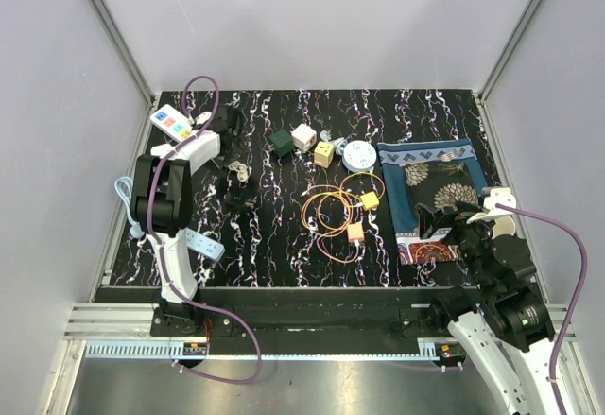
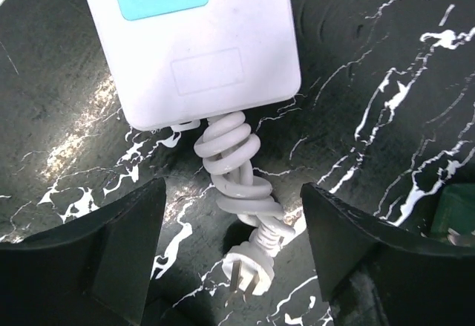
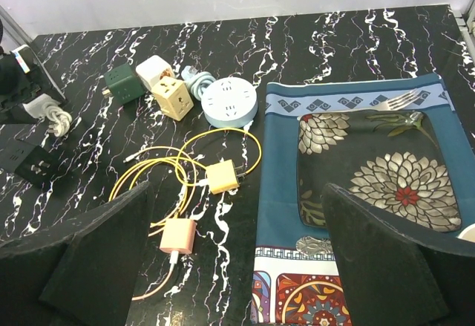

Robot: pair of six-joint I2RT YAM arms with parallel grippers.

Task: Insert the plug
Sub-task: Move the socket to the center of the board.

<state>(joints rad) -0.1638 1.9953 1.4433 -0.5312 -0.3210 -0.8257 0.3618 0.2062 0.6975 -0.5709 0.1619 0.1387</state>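
Close to the near right corner of the table, the right gripper hangs with its jaws wide apart and nothing between them, above the edge of the blue cloth. It has no part in this step and is best kept out of the way.

Towards the far left corner, the left gripper is low over the table, jaws apart, one finger on each side of the white plug without touching it. The plug lies flat, its two prongs pointing back towards the wrist, at the end of a tightly coiled cord that runs into the white power strip just beyond.

The step in hand looks like the grasp. To do it well, close on the plug's round body, not on the prongs or the coils, and keep it centred so that it does not twist. Lift gently, since the short, stiff cord will probably drag the strip along. Which socket is meant I cannot tell.
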